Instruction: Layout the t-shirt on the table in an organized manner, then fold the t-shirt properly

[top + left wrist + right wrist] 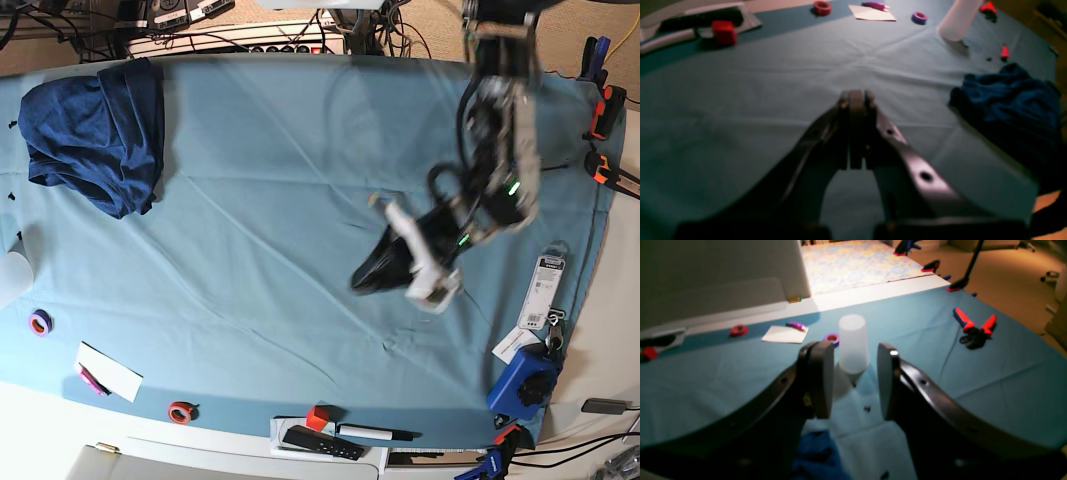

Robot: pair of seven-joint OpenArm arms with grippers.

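The shirt is not yet in hand, so the step is the first grasp, and it should go well if one claw takes a single outer edge — a hem or a shoulder — rather than biting into the whole heap, so the cloth can be drawn out flat over the table [300, 150]. The left claw [856, 100] is pressed fully shut on nothing, above bare teal cloth near the middle; it would need to open before reaching. The t-shirt [1007, 100] lies well off to its right and a little ahead. The right claw [855, 380] stands partly open and empty, with the shirt just below and behind its jaws and a white cup [852, 343] ahead of it. The shirt is a dark navy bundle — crumpled, folded over itself, sleeves and collar not distinguishable.
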